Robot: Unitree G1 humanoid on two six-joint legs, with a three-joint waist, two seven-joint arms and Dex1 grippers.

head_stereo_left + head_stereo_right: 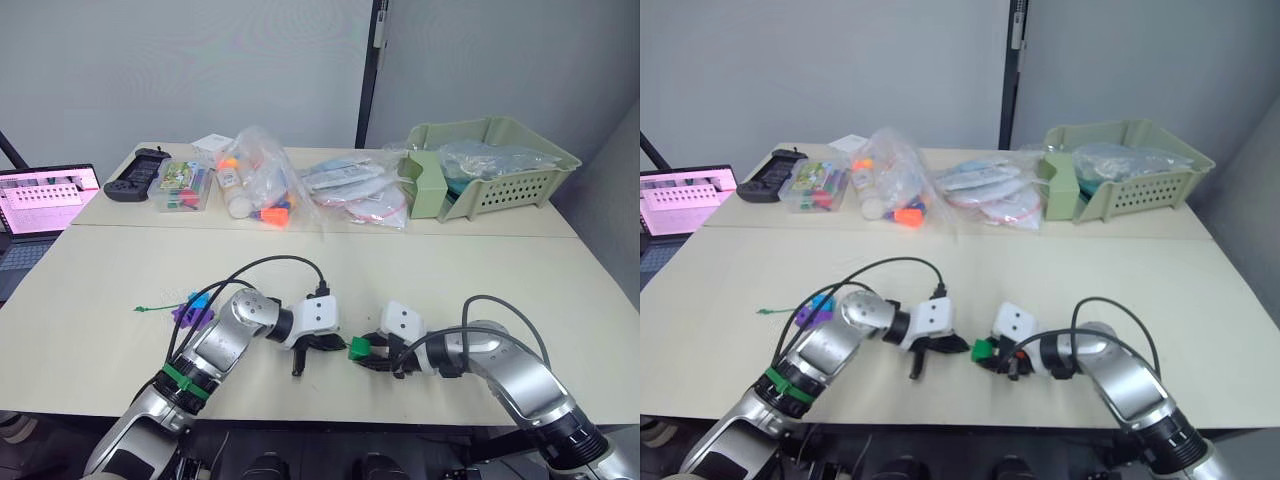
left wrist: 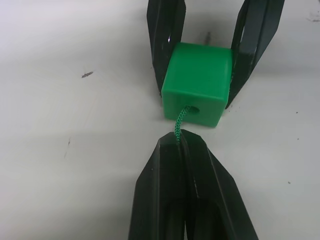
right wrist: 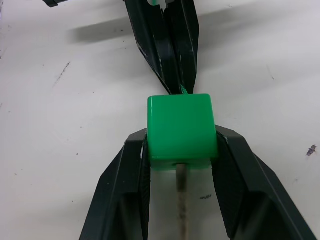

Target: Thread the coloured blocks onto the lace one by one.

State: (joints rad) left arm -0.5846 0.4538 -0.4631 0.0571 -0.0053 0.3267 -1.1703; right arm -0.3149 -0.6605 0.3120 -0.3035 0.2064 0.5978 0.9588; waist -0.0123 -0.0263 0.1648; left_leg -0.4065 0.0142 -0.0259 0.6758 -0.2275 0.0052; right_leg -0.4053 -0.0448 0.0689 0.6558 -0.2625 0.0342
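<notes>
So the pale table [image 1: 480, 280] is the big thing here, with both arms meeting at its near edge. The right gripper [image 3: 181, 150] has its two fingers clamped on opposite sides of a shiny green cube block [image 3: 181, 127]. The left gripper [image 2: 182, 137] sits just to the left of it, fingers pinched closed on the green lace [image 2: 179, 122], which runs straight into the block's hole. The pale stiff tip [image 3: 182, 200] pokes out the block's right side.
</notes>
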